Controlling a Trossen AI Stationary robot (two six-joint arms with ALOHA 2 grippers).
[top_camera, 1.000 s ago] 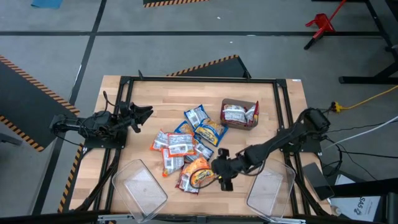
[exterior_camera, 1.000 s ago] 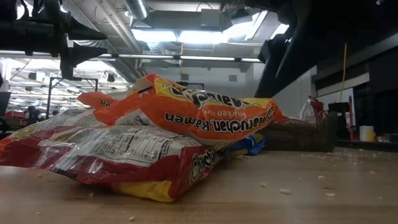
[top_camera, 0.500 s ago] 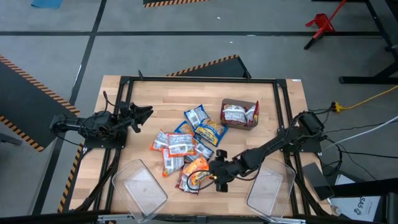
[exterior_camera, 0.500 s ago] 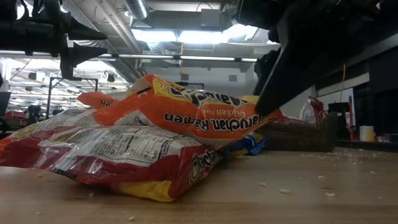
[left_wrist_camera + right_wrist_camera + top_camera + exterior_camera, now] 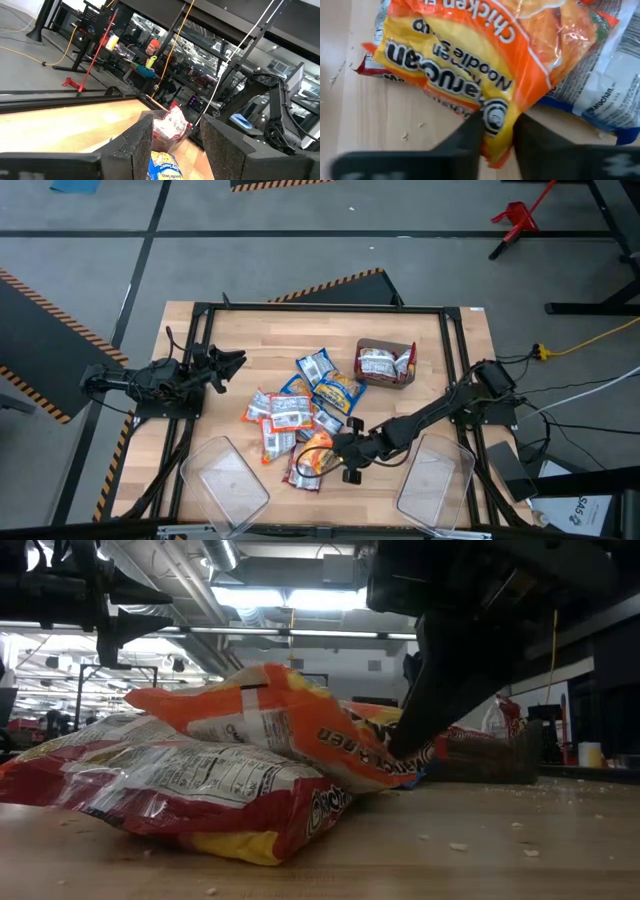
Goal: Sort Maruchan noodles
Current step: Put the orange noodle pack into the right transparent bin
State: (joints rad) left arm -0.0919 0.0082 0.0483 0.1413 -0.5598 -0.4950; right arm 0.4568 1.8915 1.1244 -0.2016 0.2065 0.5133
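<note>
Maruchan noodle packets lie in a pile (image 5: 300, 405) at the table's middle. An orange packet (image 5: 316, 450) (image 5: 290, 725) (image 5: 470, 55) lies tilted on top of a red one (image 5: 180, 780) (image 5: 298, 472) at the pile's near end. My right gripper (image 5: 342, 459) (image 5: 497, 131) (image 5: 405, 740) is low at the orange packet's right end and shut on it. My left gripper (image 5: 238, 362) (image 5: 175, 135) is open and empty, left of the pile and pointing at it. My right gripper pinches the orange packet's right edge (image 5: 496, 116) between its two fingers (image 5: 470, 131), near a corner. The fingers come low from the table's right, slanting down. The packet stands tilted, its held end down by the table and the rest leaning on the red packet.
A small brown cardboard box (image 5: 385, 363) with packets in it stands right of the pile. Two clear plastic bins stand at the near edge, one on the left (image 5: 225, 480) and one on the right (image 5: 435, 480). A black frame (image 5: 320, 307) runs around the tabletop.
My right gripper has gone toward the table's left and come down onto the orange packet's right end. The packet has bunched up and tipped: its right end has sunk and its left part has risen, showing more of its back.
</note>
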